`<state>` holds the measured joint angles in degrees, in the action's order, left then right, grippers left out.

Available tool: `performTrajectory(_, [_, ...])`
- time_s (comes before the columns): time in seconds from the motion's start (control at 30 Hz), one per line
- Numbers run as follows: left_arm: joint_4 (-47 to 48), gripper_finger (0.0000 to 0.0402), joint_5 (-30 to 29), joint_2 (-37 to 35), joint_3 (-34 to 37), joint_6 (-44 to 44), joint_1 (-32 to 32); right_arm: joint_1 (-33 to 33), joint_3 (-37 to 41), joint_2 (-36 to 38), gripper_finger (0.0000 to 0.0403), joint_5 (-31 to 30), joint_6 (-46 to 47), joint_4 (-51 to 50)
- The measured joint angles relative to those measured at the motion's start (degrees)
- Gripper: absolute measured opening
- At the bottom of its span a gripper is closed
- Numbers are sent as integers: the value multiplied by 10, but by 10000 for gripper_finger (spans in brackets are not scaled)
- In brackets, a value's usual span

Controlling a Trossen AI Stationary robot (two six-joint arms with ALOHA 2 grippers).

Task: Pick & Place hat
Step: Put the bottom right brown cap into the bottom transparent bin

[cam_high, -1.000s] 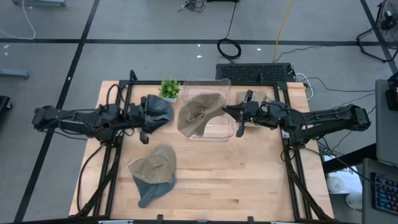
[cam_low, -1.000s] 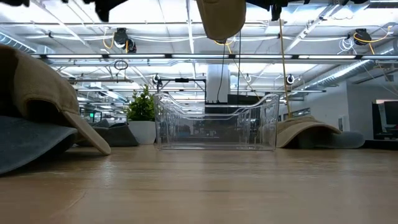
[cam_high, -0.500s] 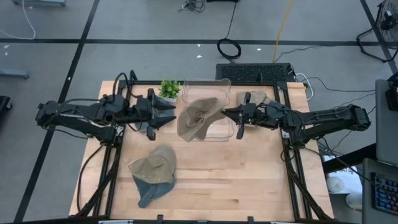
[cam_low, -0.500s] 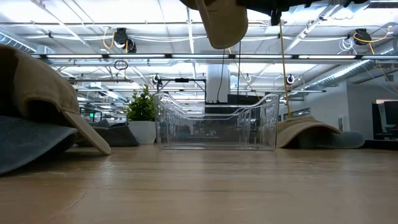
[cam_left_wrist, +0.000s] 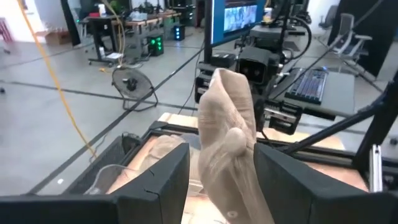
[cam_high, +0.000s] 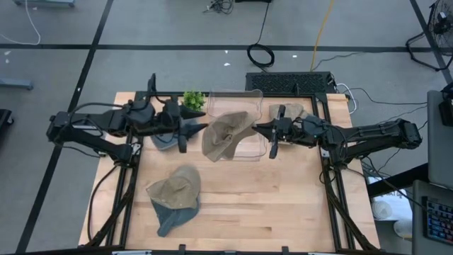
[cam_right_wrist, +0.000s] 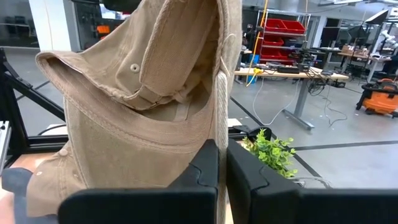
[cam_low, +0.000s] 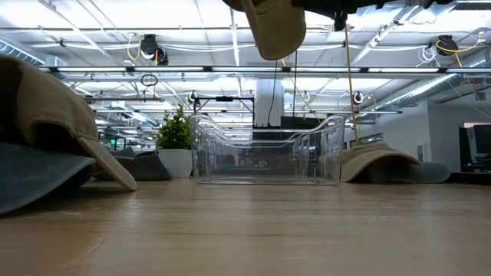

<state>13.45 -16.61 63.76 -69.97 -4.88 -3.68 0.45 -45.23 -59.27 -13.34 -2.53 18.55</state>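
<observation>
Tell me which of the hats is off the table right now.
The tan hat hanging over the clear bin, pinched in the right tool. The other hats lie on the wooden table.

Both dark arms reach inward from opposite sides of the counter, stretched nearly level above it. The right arm extends toward the middle, and its right pincer is clamped tight on the tan hat, which hangs from its fingers raised well off the counter. The left arm mirrors it from the other side, its left pincer held apart just beside the hanging tan hat, its fingers gripping nothing.
</observation>
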Motion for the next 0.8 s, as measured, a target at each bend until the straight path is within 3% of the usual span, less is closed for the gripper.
performTrajectory(0.8, [-19,186,31,42,-1,-43,1,0,0,0,0,0,2,0])
